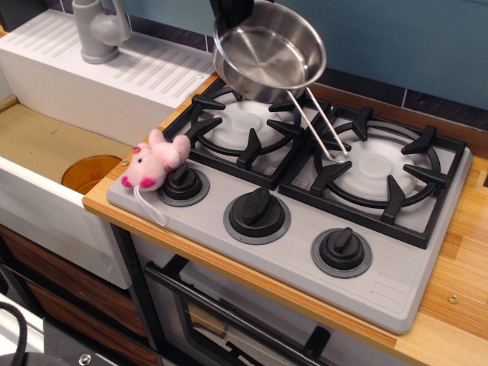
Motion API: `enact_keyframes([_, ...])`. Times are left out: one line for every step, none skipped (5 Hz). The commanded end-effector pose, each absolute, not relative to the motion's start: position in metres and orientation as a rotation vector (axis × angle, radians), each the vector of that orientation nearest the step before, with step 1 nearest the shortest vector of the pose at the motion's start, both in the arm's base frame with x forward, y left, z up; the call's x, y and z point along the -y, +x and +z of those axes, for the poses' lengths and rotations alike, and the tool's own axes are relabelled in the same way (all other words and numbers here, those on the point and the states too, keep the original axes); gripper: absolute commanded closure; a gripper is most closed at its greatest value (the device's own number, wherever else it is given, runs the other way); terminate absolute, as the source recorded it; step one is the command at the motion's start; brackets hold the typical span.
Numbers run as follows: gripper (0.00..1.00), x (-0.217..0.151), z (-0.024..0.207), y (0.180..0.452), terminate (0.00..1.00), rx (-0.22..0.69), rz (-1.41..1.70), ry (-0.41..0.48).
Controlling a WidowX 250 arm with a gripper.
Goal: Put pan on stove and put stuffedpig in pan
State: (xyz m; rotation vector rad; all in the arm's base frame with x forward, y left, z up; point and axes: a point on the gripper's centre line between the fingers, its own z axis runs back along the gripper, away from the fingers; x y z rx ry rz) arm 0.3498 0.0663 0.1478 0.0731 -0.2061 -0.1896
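The shiny steel pan (263, 53) hangs tilted in the air above the back of the stove's left burner grate (244, 130). Its wire-loop handle (324, 126) slants down to the right, toward the right burner grate (377, 171). My gripper (231, 11) is a dark shape at the top edge, shut on the pan's far-left rim; most of it is cut off. The pink stuffedpig (152, 162) lies on the front left corner of the grey stove (396, 278), against the left knob (183, 183).
A white sink (46, 145) with an orange drain (90, 171) and a grey faucet (99, 30) sits left of the stove. Two more black knobs (258, 213) (341, 250) line the stove front. A wooden counter (465, 274) runs along the right, with a blue wall behind.
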Motion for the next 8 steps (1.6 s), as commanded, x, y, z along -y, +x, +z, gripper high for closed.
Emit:
enact_keyframes([1.00,-0.090,0.148,0.372,0.00,0.301,-0.205,0.084])
enact_keyframes([1.00,-0.098,0.136,0.378,0.00,0.317,-0.213,0.072])
enact_keyframes([1.00,-0.107,0.126,0.382,0.00,0.324,-0.221,0.069])
enact_keyframes([1.00,-0.113,0.119,0.381,0.00,0.322,-0.214,0.066])
enact_keyframes([0.00,-0.112,0.114,0.375,0.00,0.324,-0.196,0.094])
enact_keyframes([0.00,-0.108,0.114,0.371,0.00,0.320,-0.182,0.087])
enact_keyframes([0.00,-0.101,0.118,0.368,0.00,0.310,-0.167,0.084])
enact_keyframes([0.00,-0.098,0.125,0.367,0.00,0.300,-0.167,0.086])
